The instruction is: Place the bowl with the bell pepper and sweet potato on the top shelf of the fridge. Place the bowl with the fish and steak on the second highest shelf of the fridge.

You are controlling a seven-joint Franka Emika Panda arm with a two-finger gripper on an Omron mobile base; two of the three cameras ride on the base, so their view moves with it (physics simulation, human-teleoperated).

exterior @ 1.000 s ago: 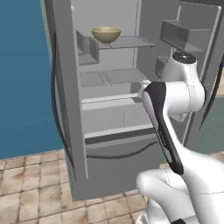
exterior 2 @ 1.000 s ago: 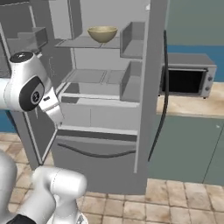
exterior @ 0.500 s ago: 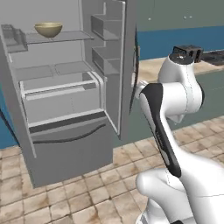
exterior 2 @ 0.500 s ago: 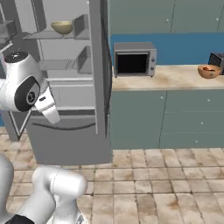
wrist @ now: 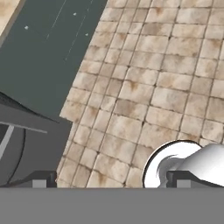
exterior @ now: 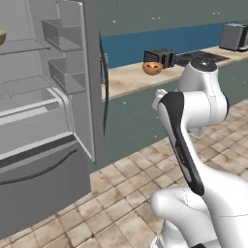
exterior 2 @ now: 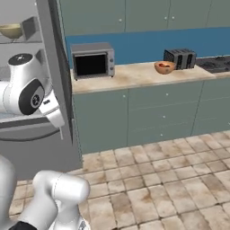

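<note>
Swinging right with the base, my cameras now face the counter (exterior 2: pixel 134 76), fridge (exterior: pixel 48 121) at left. Second bowl (exterior 2: pixel 165 67) sits there beside the toaster (exterior 2: pixel 179 57), well right of my gripper (wrist: pixel 109 181) (fingers spread, empty, aimed at floor).

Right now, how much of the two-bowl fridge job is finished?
One bowl already sits on an upper shelf of the open fridge; its contents cannot be read. The tool is open and empty. The second bowl waits on the counter beside the toaster, yet to be fetched and shelved.
</note>
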